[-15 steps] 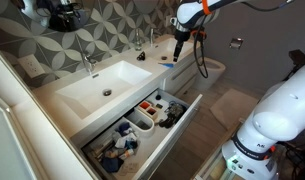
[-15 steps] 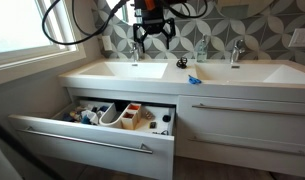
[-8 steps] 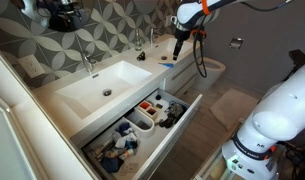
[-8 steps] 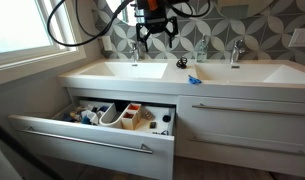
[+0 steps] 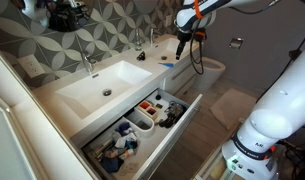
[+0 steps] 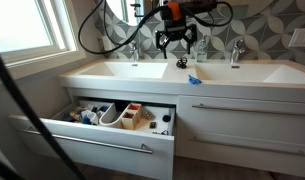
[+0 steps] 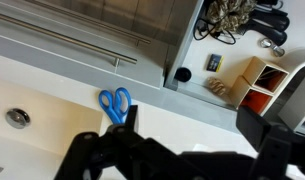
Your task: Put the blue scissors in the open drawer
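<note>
One claw (image 7: 187, 138), spread wide, above blue scissors (image 7: 115, 103)

Daylight from the window (image 6: 27, 30) brightens an exterior view, washing out the white vanity top (image 6: 102, 76). In the wrist view the gripper (image 7: 187, 152) shows as a dark, blurred silhouette; all pictures look soft.

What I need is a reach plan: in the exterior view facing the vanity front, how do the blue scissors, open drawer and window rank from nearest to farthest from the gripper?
1. blue scissors: on the counter, just below the gripper.
2. open drawer: lower down, toward the view's left.
3. window: at the view's far left edge.
</note>
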Controlling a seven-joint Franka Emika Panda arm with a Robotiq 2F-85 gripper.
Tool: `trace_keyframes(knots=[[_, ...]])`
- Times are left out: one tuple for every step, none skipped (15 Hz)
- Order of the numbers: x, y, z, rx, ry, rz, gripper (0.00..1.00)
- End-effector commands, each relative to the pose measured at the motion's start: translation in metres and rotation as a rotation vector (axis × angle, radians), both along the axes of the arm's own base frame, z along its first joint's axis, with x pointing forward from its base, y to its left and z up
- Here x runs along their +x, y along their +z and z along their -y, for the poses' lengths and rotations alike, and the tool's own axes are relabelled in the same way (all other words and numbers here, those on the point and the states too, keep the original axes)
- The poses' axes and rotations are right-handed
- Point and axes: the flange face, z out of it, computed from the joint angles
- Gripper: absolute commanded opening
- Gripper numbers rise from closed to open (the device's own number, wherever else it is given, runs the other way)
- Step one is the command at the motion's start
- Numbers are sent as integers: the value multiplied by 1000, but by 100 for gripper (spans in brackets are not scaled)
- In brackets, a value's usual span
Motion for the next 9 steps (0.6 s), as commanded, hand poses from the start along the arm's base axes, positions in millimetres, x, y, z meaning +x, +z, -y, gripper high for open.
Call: trace_keyframes(knots=[[29, -17, 25, 23, 6, 11, 100], [35, -23, 29, 42, -6, 17, 100], [41, -28, 32, 55, -12, 24, 100], [48, -33, 36, 66, -26, 33, 100], [54, -38, 39, 80, -42, 40, 100], [60, -44, 42, 91, -56, 47, 100], [65, -49, 44, 99, -71, 48, 100], [70, -55, 46, 108, -78, 49, 100], [76, -60, 47, 121, -84, 50, 100]])
